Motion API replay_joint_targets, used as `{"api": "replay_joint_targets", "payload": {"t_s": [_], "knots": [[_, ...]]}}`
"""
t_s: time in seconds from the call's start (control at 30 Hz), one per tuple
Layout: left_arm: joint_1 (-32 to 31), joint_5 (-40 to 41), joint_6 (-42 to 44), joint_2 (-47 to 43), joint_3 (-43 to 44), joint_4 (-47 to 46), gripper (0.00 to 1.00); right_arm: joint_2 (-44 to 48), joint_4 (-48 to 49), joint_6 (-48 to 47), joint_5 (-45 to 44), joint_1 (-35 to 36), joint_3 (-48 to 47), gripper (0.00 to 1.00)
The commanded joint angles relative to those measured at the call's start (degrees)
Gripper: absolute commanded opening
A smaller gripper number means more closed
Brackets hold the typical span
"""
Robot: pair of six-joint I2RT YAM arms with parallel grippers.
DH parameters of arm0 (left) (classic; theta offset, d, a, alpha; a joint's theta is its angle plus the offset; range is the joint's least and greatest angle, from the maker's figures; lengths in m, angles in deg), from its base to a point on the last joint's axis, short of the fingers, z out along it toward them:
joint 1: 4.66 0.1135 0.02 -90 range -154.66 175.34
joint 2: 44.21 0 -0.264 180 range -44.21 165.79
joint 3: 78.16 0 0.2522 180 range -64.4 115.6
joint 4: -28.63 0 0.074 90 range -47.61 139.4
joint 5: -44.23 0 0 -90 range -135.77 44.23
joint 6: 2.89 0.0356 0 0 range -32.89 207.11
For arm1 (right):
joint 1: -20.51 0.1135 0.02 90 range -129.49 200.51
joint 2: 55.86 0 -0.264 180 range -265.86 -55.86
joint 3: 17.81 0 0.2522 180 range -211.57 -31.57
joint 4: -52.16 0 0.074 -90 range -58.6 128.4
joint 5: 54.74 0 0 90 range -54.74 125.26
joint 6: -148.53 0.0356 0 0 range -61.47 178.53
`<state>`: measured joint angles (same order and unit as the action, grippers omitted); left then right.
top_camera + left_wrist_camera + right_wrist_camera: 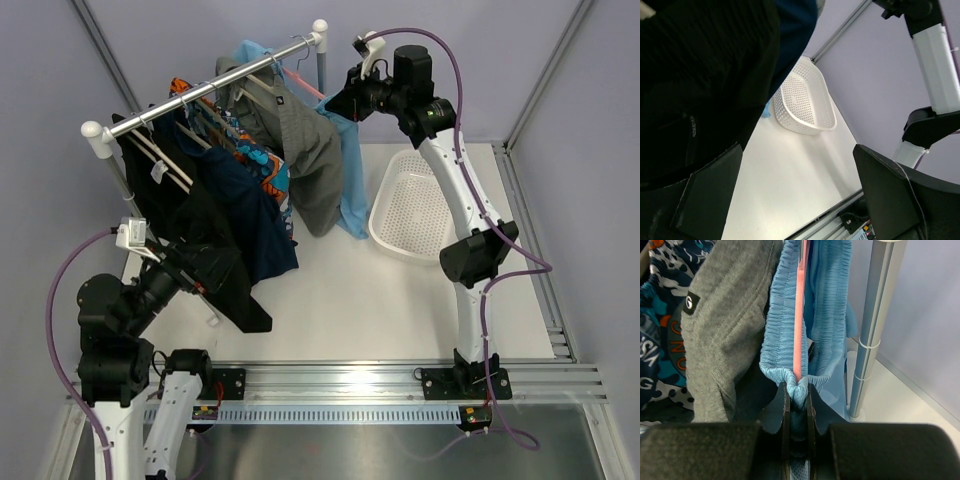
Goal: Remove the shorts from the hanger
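The light blue shorts (350,175) hang on a pink hanger (303,82) at the right end of the rail; the grey shorts (305,160) hang just left of them. My right gripper (333,108) is shut on the blue shorts' waistband (799,390), pinched at the pink hanger arm (799,315). The grey shorts (722,335) hang to its left in the right wrist view. My left gripper (195,275) is open and empty, high beside the hanging black garment (215,260), which fills the left of the left wrist view (695,75).
A clothes rail (215,85) on a grey post (872,325) carries black and orange-and-blue patterned clothes (255,165). A white perforated basket (415,205) lies on the white table at the right, also in the left wrist view (805,102).
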<state>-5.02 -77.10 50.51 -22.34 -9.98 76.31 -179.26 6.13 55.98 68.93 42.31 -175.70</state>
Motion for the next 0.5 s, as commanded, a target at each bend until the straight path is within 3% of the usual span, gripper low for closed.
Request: {"api": "replay_joint_targets", "payload": {"t_s": [0.0,0.47], "knots": [[0.3,-4.2,-1.7,2.7,3.9,-6.2,0.99,5.2,9.3,6.1,0.3,0.3,-3.4,0.0],[0.3,-6.5,-6.4,11.8,9.3,-14.4,0.99,10.4,12.1,7.8,0.6,-1.8,-0.2,0.0]]}}
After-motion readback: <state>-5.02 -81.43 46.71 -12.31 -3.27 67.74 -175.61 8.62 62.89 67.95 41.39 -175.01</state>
